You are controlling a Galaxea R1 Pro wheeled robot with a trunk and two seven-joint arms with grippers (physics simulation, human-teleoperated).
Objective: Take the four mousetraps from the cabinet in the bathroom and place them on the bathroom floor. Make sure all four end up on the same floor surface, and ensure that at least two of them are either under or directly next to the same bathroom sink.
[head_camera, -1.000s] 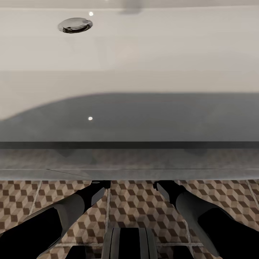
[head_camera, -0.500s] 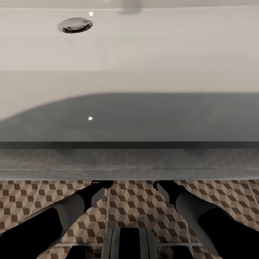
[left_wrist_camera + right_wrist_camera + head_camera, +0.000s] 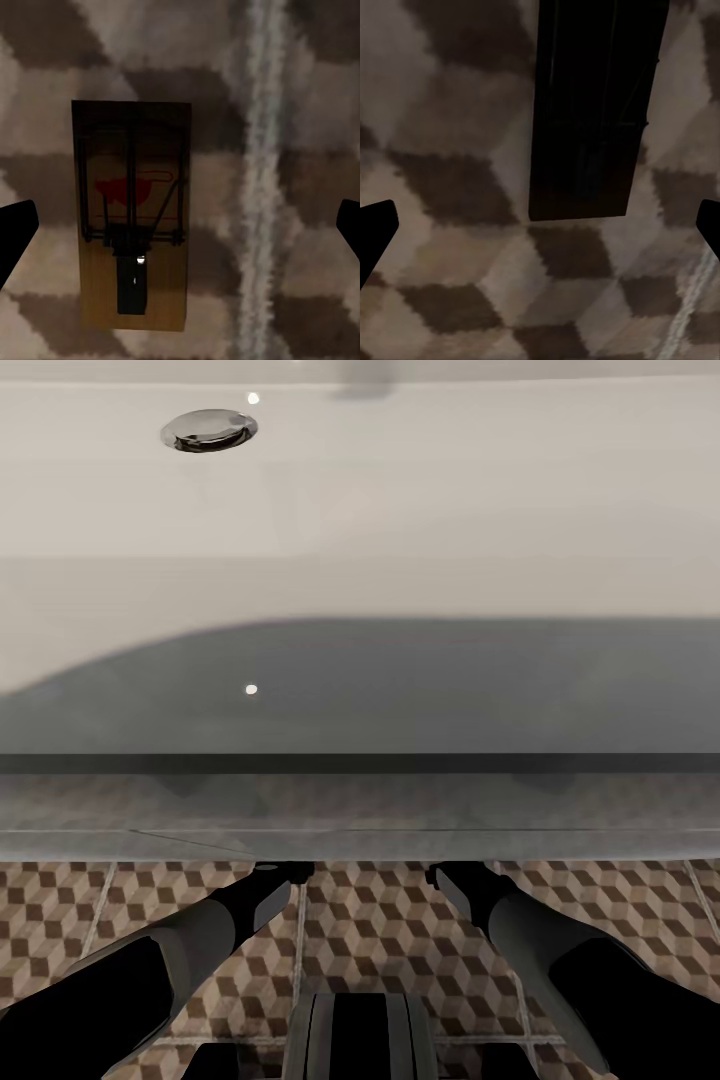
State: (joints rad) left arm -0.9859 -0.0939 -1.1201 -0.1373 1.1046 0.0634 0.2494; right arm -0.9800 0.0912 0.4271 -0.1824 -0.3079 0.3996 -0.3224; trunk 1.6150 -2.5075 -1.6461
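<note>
Tan wood mousetrap (image 3: 132, 225), flat and rectangular with wire spring and red mark, lies on the cube-patterned bathroom floor (image 3: 300, 90) between the spread left pincer (image 3: 180, 229) fingertips. Right pincer (image 3: 540, 225), also spread, hovers near a darker mousetrap (image 3: 592, 112). The head view shows the glossy white sink (image 3: 400, 510) above both arms.

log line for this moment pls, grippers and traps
left gripper open over mousetrap flat on bathroom floor | right gripper open over second mousetrap | arms under sink
</note>
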